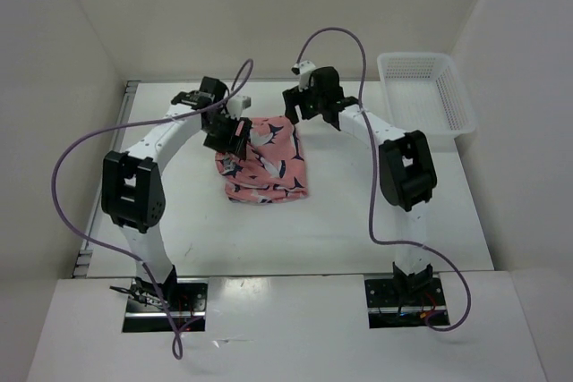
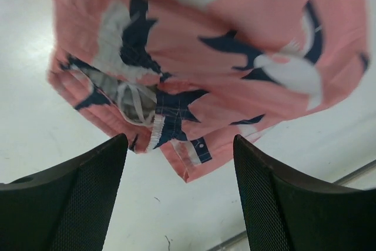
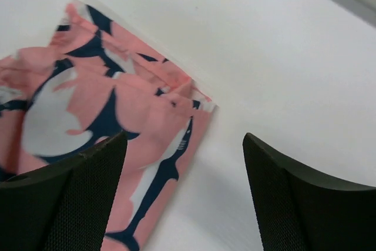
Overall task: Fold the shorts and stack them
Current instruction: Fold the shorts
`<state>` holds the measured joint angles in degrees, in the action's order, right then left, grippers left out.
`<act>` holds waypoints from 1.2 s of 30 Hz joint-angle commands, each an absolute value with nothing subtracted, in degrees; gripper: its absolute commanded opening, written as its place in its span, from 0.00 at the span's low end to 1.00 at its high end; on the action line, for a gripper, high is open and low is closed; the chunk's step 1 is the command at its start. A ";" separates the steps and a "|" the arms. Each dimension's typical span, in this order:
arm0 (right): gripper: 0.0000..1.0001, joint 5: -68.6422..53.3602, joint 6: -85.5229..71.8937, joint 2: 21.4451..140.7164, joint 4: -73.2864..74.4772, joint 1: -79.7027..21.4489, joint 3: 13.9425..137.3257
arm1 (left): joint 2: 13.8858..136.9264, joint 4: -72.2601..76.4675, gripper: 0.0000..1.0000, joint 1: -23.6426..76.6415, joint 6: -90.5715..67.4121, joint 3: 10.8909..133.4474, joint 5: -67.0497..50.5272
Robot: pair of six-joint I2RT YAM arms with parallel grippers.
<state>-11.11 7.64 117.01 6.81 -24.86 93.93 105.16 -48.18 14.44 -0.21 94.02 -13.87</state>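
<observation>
The salmon-pink shorts [image 1: 269, 163] with a navy-and-white print lie folded in a compact pile in the middle of the white table. My left gripper [image 1: 235, 138] hovers over their left far edge, open and empty; in the left wrist view the shorts [image 2: 223, 69] with the white drawstring lie just beyond the open fingers [image 2: 88, 198]. My right gripper [image 1: 327, 114] is open and empty, just past the far right corner of the shorts; in the right wrist view that corner [image 3: 158, 116] lies ahead of the gap between the fingers.
A white plastic mesh basket [image 1: 425, 91] stands at the far right of the table. White walls enclose the table on the left, back and right. Purple cables loop above both arms.
</observation>
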 commanded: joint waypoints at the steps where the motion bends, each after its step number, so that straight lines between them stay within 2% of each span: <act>1: 0.85 -14.67 0.19 122.06 5.79 -23.65 101.23 | 108.01 -47.56 0.80 13.89 0.00 89.48 -17.06; 3: 0.86 -16.87 -2.02 126.37 7.02 -22.42 105.28 | 109.94 -45.89 0.80 14.41 0.00 88.86 -13.56; 8: 0.86 -23.02 -4.30 132.18 7.65 -21.36 108.28 | 112.58 -44.56 0.81 14.41 0.00 88.86 -16.52; 10: 0.81 -23.82 -5.53 132.71 7.65 -21.36 107.59 | 113.47 -44.56 0.80 14.41 0.00 88.86 -17.14; 12: 0.78 -24.51 -6.67 133.24 7.65 -21.36 105.65 | 114.95 -45.18 0.73 14.41 0.00 88.16 -17.75; 13: 0.76 -24.52 -7.55 133.24 7.65 -20.84 105.04 | 114.96 -45.78 0.60 14.41 0.00 88.15 -17.75; 15: 0.71 -24.52 -8.17 133.86 7.65 -20.83 103.89 | 114.96 -45.79 0.50 14.41 0.00 87.02 -17.75; 16: 0.63 -24.52 -8.17 134.38 7.65 -20.83 103.36 | 114.96 -46.49 0.45 14.41 0.00 87.01 -17.75; 17: 0.56 -24.52 -8.17 134.38 7.65 -20.31 103.36 | 114.96 -46.49 0.35 14.41 0.00 87.01 -17.75; 18: 0.49 -24.52 -8.78 135.25 7.12 -20.30 104.14 | 114.96 -47.19 0.29 14.41 0.00 87.01 -17.75; 19: 0.34 -23.91 -9.92 136.13 7.12 -20.30 105.46 | 115.57 -47.81 0.22 14.41 0.00 87.53 -17.75; 20: 0.29 -23.30 -10.54 136.14 6.60 -20.30 106.34 | 115.58 -47.81 0.11 13.80 0.00 87.54 -17.75; 21: 0.23 -23.29 -11.42 136.93 6.59 -20.30 107.13 | 115.58 -48.51 0.06 13.80 0.00 87.54 -17.75; 23: 0.08 -21.28 -12.03 137.72 6.59 -20.30 110.03 | 115.58 -49.47 0.00 13.80 0.00 87.54 -17.75; 26: 0.01 -17.50 -13.88 138.25 6.59 -20.30 113.11 | 113.30 -50.54 0.00 13.18 0.00 85.96 -17.23; 31: 0.00 -16.35 -15.55 138.78 6.59 -19.78 114.96 | 112.15 -50.54 0.00 13.18 0.00 83.94 -17.23; 33: 0.18 -15.48 -15.56 138.17 6.59 -19.78 114.96 | 111.63 -50.54 0.01 13.18 0.00 83.94 -15.92; 34: 0.25 -15.47 -15.56 138.16 6.59 -19.78 114.44 | 111.62 -50.54 0.06 13.71 0.00 83.94 -15.91; 35: 0.31 -15.47 -14.51 137.38 7.20 -19.78 114.43 | 111.62 -50.54 0.15 13.71 0.00 84.63 -15.91; 36: 0.48 -15.47 -13.98 136.42 7.21 -19.78 113.74 | 111.10 -50.54 0.31 13.71 0.00 85.16 -15.30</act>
